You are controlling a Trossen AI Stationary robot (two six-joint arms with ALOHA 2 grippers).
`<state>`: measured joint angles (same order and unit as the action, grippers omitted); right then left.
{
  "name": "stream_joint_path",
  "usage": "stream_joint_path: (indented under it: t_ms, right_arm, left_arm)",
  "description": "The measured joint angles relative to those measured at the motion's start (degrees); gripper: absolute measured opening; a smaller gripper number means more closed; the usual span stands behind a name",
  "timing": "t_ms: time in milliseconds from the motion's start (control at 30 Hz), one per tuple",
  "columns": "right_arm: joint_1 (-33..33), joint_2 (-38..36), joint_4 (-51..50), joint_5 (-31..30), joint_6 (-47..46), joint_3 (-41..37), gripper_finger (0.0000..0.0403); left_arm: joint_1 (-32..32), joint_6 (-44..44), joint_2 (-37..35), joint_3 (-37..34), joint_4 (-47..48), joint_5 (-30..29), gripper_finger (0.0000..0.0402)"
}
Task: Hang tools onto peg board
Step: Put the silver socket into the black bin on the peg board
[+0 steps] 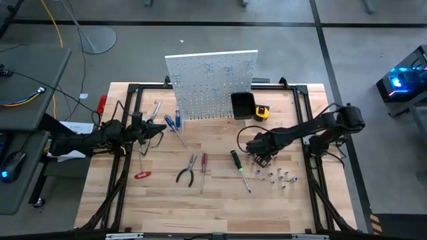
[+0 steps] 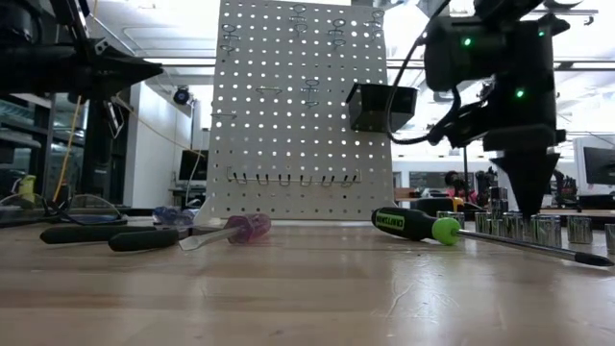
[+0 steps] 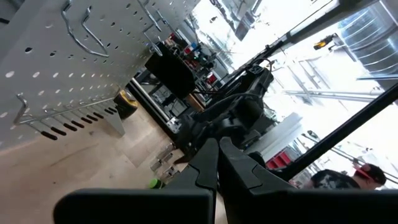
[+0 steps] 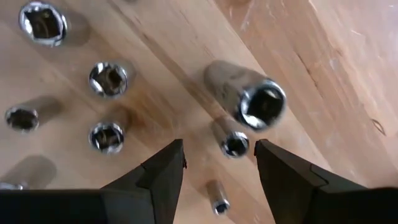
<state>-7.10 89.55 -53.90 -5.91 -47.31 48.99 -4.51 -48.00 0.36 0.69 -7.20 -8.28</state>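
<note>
Right pincer (image 4: 217, 163) hangs part open over metal sockets (image 4: 109, 78) on the desk (image 1: 220, 193). Left pincer (image 1: 160, 130) is closed, empty. Tools (image 1: 193, 167) lie at 6 o'clock of the peg board (image 1: 210, 83).

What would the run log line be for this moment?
right gripper: jaws open over sockets, holding nothing | left gripper: shut, raised by peg board | tools on table: screwdriver, pliers

The peg board (image 1: 212, 85) is seen as white, dotted with rows of holes, its bin (image 1: 243, 105) black. Green-black is shown on one screwdriver (image 1: 239, 167), silver on the sockets (image 4: 108, 79).
</note>
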Motion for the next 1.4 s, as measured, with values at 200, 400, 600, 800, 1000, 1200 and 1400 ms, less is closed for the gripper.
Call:
stream_joint_path:
  t_ms: [200,400,600,800,1000,1200,1400]
  right_arm:
    - [0.0,2.9,0.2,-1.1,-0.5,0.0,0.0193]
    - [0.0,6.2,0.5,-2.1,-0.6,0.1,0.0193]
    - [-0.1,8.6,1.4,-2.4,-0.2,0.3,0.0187]
    - [-0.1,8.7,1.9,-1.8,-0.6,0.3,0.0084]
    - [0.0,7.8,-0.1,-0.7,-1.6,0.2,0.0042]
    - [-2.0,0.7,-13.2,0.5,0.0,4.1,0.0042]
    - [-3.9,-10.9,-22.1,-0.6,-1.2,16.9,0.0042]
  left_arm:
    - [0.0,-0.1,0.0,0.0,0.0,0.0,0.0001]
    - [0.0,0.0,0.0,0.0,0.0,0.0,0.0001]
    - [0.0,-0.1,0.0,0.0,0.0,0.0,0.0001]
    - [0.0,0.0,0.0,0.0,0.0,-0.1,0.0001]
    - [0.0,0.0,0.0,0.0,0.0,-0.1,0.0001]
    - [0.0,0.0,0.0,0.0,0.0,0.0,0.0001]
    - [0.0,0.0,0.0,0.0,-0.4,0.0,0.0001]
